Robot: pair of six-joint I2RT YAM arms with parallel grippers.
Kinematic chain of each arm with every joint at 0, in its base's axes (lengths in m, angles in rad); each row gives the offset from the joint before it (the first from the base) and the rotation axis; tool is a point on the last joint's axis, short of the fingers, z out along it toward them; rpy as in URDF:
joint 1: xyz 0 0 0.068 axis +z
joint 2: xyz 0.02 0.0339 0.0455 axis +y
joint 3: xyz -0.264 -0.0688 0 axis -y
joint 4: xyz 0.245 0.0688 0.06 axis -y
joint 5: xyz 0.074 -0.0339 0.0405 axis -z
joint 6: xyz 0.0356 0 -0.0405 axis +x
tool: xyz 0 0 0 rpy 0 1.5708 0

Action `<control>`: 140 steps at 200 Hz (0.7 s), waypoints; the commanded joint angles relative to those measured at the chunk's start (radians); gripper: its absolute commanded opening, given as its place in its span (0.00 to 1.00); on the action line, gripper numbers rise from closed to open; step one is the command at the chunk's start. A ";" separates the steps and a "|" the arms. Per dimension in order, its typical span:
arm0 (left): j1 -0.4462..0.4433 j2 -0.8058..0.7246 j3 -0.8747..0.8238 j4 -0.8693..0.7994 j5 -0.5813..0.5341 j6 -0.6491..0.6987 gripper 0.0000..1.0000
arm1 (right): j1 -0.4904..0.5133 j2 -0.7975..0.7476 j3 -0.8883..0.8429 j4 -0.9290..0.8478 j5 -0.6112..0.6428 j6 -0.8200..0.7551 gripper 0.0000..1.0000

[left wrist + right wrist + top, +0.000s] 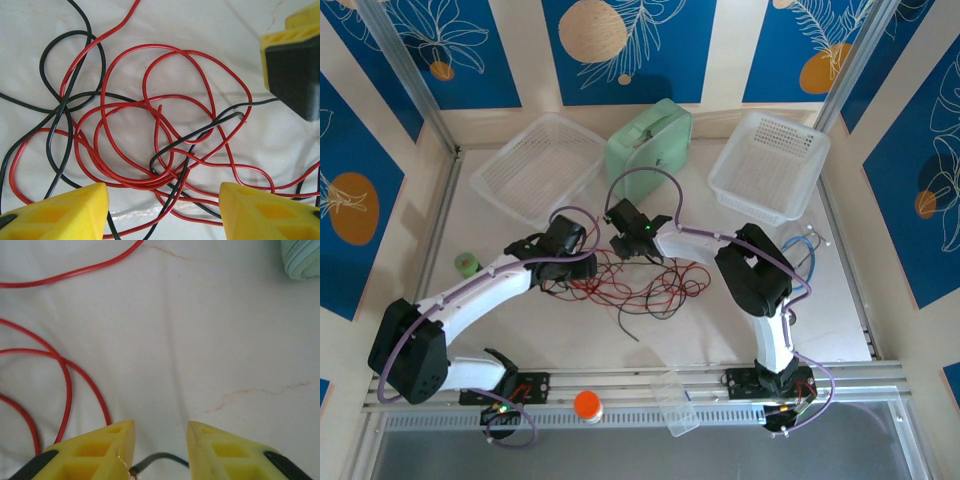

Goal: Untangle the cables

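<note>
The cables (650, 282) lie in a loose tangle of red and black wires on the white table between the two arms. My left gripper (584, 264) hangs open over the tangle's left side. In the left wrist view its yellow fingertips (70, 212) straddle crossed red and black cables (165, 165) without touching them. My right gripper (632, 240) is low at the tangle's top edge. It is open, and the bare end of a black cable (161, 460) lies between its fingers (100, 452), against the left one. Red cable loops (67, 385) lie to its left. The right gripper's finger (292, 65) also shows at the upper right of the left wrist view.
At the back stand a clear basket (535, 170), a mint green case (650, 140) and a white perforated basket (765, 165). A green roll (467, 263) sits left, a blue stethoscope (805, 250) right. An orange cap (587, 404) and a clear cup (675, 400) are on the front rail.
</note>
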 commanded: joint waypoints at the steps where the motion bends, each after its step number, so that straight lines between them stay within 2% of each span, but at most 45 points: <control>1: -0.008 -0.028 0.017 -0.029 0.000 -0.005 0.60 | -0.014 0.022 0.023 0.003 -0.015 0.013 0.26; 20: -0.008 -0.034 0.011 -0.029 -0.003 -0.007 0.60 | -0.017 0.012 0.011 0.001 -0.015 0.027 0.21; 53: -0.008 -0.030 0.012 -0.023 0.003 -0.006 0.60 | -0.019 -0.027 -0.014 -0.007 -0.006 0.057 0.00; 88: -0.009 -0.031 0.013 -0.016 0.013 -0.009 0.59 | -0.019 -0.124 0.006 -0.069 0.020 0.074 0.00; 140: -0.032 -0.022 0.012 0.031 0.054 0.028 0.57 | -0.019 -0.420 0.119 -0.246 0.072 0.070 0.00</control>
